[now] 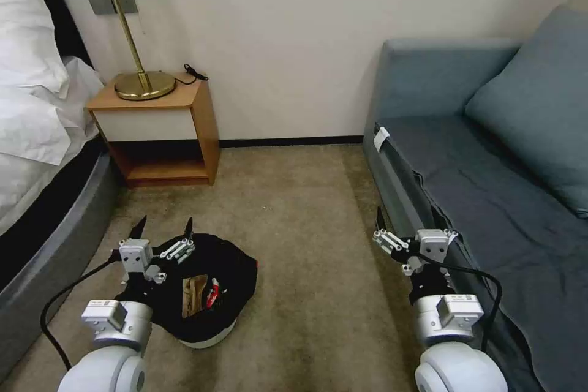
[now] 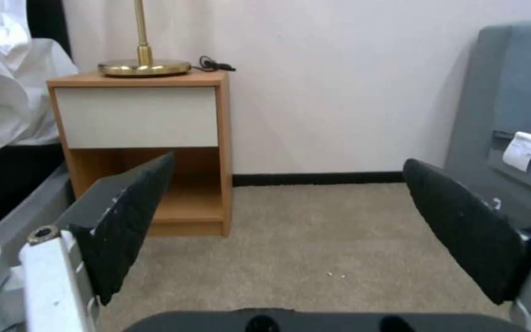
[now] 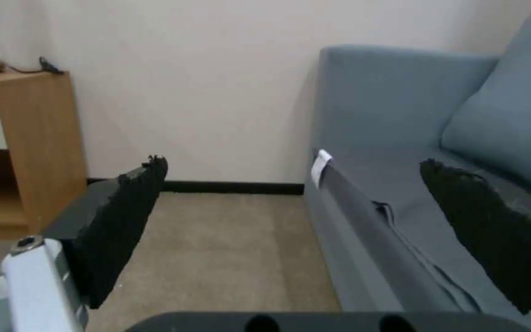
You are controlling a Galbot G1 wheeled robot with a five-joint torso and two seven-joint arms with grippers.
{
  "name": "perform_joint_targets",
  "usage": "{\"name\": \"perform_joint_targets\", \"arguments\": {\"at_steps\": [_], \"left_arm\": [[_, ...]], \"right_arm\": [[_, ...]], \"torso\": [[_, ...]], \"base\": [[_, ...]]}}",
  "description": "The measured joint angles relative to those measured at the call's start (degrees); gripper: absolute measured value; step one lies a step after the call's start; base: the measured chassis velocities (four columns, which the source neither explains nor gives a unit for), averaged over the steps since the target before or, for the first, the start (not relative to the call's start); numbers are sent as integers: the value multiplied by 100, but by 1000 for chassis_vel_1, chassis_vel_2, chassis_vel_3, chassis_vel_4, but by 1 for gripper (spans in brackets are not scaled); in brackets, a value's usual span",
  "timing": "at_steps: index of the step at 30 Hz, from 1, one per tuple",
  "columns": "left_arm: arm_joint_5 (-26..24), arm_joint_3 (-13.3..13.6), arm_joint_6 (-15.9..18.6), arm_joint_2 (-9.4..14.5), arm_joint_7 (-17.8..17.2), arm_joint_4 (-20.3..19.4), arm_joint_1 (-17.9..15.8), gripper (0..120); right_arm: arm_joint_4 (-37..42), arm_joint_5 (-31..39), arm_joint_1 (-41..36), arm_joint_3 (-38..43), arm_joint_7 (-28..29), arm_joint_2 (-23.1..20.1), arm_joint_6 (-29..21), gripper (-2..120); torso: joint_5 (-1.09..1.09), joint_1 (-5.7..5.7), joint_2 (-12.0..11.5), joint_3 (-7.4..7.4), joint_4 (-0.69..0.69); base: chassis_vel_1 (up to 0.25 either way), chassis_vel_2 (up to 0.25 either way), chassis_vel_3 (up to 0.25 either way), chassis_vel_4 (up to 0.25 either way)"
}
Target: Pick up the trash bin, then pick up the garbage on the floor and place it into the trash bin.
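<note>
Two grippers hang low in the head view: the left gripper (image 1: 164,228), spread wide, at lower left above the trash bin (image 1: 208,334), which sits on the carpet (image 1: 306,226) with garbage (image 1: 195,295) inside; the right gripper (image 1: 401,239), lower right beside the sofa (image 1: 490,196). The bin looks light and stiff, its bag slippery, so the rim seems the surest hold. The left wrist view shows spread fingers (image 2: 127,221) facing the nightstand (image 2: 139,115). The right wrist view shows fingers (image 3: 124,221) apart, empty.
</note>
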Motion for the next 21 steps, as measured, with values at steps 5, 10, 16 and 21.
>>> {"name": "perform_joint_targets", "arguments": {"at_steps": [5,10,16,21], "left_arm": [[-4,-13,6,4,-32,-16,41,100],[-16,-18,8,7,-42,-16,50,100],[-22,-20,12,9,-44,-16,51,100],[-26,-23,15,11,-46,-16,51,100]], "right_arm": [[-12,-59,-35,-46,0,47,-10,100],[-12,-85,-50,-50,-1,61,-27,100],[-12,-86,-49,-52,0,60,-28,100],[-12,-85,-45,-53,0,58,-29,100]], "torso": [[-1,0,0,0,0],[-1,0,0,0,0],[-1,0,0,0,0],[-1,0,0,0,0]], "base": [[0,0,0,0],[0,0,0,0],[0,0,0,0],[0,0,0,0]]}}
